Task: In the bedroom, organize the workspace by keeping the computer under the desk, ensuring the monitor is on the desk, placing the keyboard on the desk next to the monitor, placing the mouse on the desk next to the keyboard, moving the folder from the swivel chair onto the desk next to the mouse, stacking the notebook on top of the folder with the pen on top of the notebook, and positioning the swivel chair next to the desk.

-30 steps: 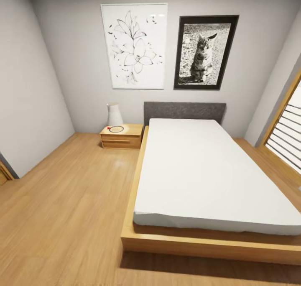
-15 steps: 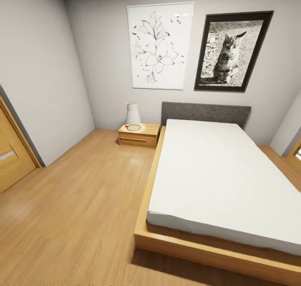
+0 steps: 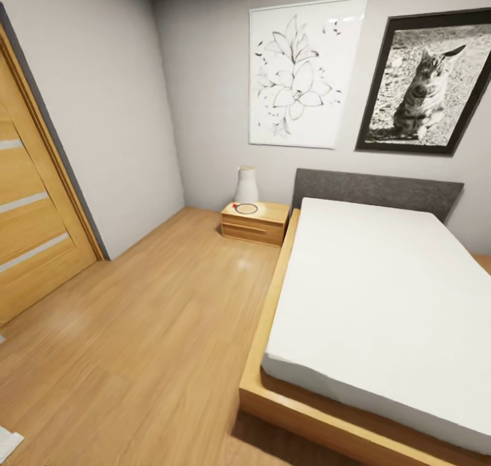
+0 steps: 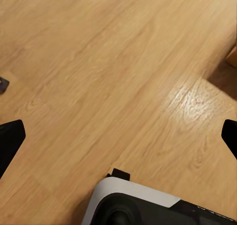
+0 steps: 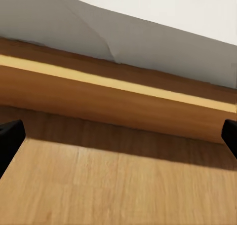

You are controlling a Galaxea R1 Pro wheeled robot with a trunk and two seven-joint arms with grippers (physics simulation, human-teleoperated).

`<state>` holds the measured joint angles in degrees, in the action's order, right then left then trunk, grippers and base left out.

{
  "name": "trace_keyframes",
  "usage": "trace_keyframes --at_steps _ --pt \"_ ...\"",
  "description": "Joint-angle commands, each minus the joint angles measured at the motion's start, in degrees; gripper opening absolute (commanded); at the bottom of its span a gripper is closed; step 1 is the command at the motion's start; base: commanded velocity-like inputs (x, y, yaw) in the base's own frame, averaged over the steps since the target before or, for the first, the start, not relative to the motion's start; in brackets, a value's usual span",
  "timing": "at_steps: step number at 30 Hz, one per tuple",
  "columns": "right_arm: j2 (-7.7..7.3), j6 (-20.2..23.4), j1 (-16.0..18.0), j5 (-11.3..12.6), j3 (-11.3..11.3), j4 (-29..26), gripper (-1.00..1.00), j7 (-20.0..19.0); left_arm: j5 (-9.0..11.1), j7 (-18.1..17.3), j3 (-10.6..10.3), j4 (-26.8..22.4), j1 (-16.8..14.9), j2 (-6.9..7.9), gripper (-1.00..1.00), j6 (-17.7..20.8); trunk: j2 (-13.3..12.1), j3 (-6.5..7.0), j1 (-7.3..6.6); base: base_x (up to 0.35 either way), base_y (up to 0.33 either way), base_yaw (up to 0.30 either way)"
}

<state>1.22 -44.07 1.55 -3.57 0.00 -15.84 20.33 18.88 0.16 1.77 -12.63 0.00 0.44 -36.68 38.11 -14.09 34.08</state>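
Currently bedroom scene: bed (image 3: 382, 296) with white mattress at right, nightstand (image 3: 254, 222) beside headboard carrying white vase (image 3: 246, 184), wooden door (image 3: 34, 207) at left, flower print (image 3: 300, 74) and cat photo (image 3: 429, 84) on wall; left claw (image 4: 118, 136) fingers spread wide over wood floor (image 4: 113, 62); right claw (image 5: 118, 136) fingers apart, facing bed frame (image 5: 98, 92); task items not visible

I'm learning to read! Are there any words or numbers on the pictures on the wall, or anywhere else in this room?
None: no words or numbers can be read anywhere.
Flower drawing: only lines, no writing.
Cat photo: no writing.
Nightstand, white vase, door, bed: all plain, no labels.
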Motion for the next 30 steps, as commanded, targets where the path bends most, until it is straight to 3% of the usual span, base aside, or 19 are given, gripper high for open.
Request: trace_keyframes --at_steps 1,16,30 --pt "0.01 -0.1 0.0 -0.4 0.0 0.0 1.0 0.4 -0.2 0.0 0.2 0.0 0.0 -0.01 1.0 0.0 0.1 -0.07 0.04 0.314 0.0 0.289" --pt "0.01 -0.1 0.0 -1.7 0.0 1.5 1.0 0.4 -0.2 0.0 0.1 -0.1 0.0 -0.07 1.0 1.7 0.1 -0.07 0.04 0.305 -0.041 0.289" --pt "0.01 -0.1 0.0 -2.0 0.0 1.5 1.0 0.4 -0.2 -0.1 0.1 -0.1 0.0 -0.08 1.0 1.6 0.1 -0.07 0.04 -0.012 -0.008 0.289"
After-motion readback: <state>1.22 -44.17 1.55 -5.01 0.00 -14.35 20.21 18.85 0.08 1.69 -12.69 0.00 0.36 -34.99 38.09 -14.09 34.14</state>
